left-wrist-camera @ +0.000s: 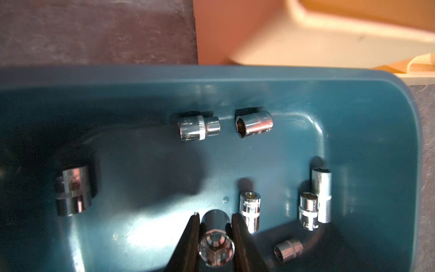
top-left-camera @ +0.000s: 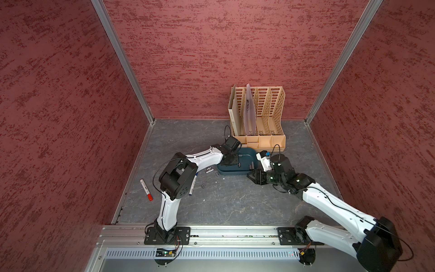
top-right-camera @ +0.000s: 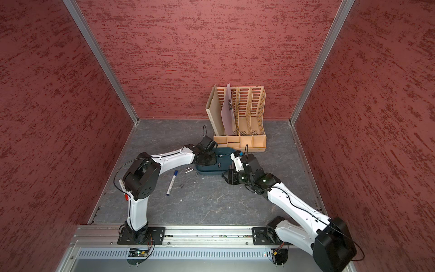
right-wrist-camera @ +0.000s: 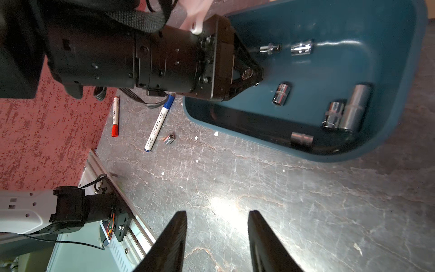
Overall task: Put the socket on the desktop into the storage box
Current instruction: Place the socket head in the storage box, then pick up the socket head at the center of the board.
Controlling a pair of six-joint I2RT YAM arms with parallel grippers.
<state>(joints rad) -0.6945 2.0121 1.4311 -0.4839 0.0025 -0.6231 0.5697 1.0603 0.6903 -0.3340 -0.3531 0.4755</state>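
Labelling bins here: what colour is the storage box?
The storage box is dark teal, plain with no pattern; it shows best in the left wrist view.

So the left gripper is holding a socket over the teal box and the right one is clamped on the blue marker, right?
No. The right gripper holds nothing: the right wrist view shows its jaws open over the table, the blue marker lying apart. The left gripper does hold a socket over the storage box.

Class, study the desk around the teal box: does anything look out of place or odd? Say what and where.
Yes. Several sockets lie loose on the desktop outside the storage box, not in it. Two markers lie scattered nearby, white flecks dot the desktop, and a sheet leans askew in the file rack.
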